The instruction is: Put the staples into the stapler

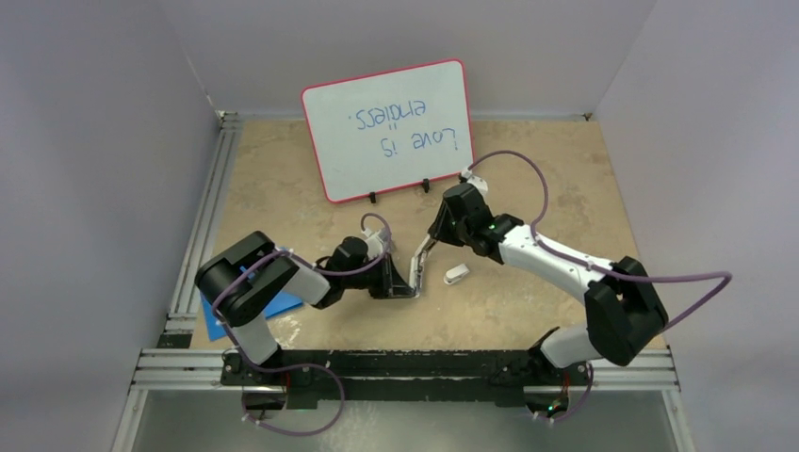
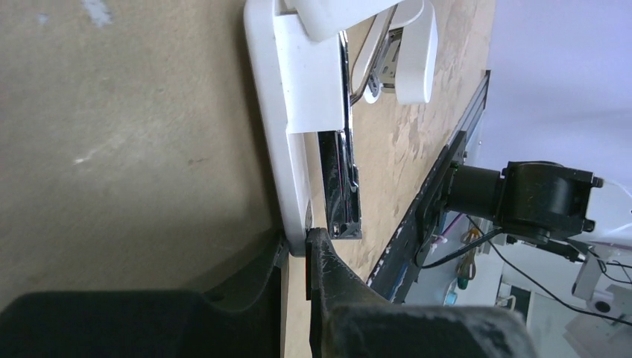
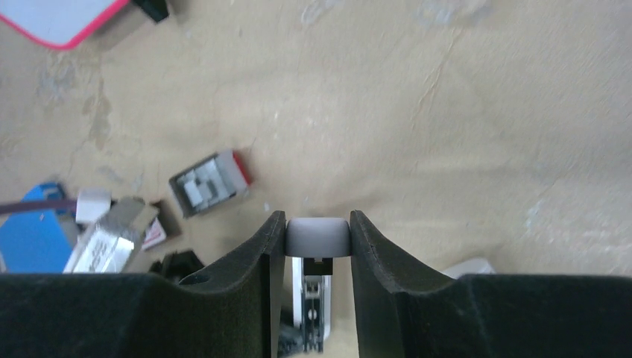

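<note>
From above, near the middle of the tabletop (image 1: 528, 169), the stapler (image 1: 417, 267) stands hinged open in a narrow V between my two arms. The left claw (image 1: 388, 281) is at its lower end and the right claw (image 1: 435, 241) at the raised end. A stubby white object (image 1: 456, 274) lies just beside it, and a whiteboard (image 1: 386, 127) stands at the back. On the left wrist view, the left claw (image 2: 298, 242) is closed on the very end of the stapler (image 2: 279, 112), on its white base. The metal channel (image 2: 339, 179) lies exposed, and I can't tell whether any strip sits in it. On the right wrist view, the right claw (image 3: 317, 224) grips the rounded tip of the stapler (image 3: 318, 237). The staples (image 3: 200, 186) sit in their grey tray with a red end, well apart on the tabletop to the left. My worry is that both claws are busy and the staples lie untouched, so one claw must let go to fetch a strip. If the right one releases, I expect the top could snap back over the channel. If the left one does, the base, pinched only at its end, could swing or tip. A thin strip may also break in a pinch.
</note>
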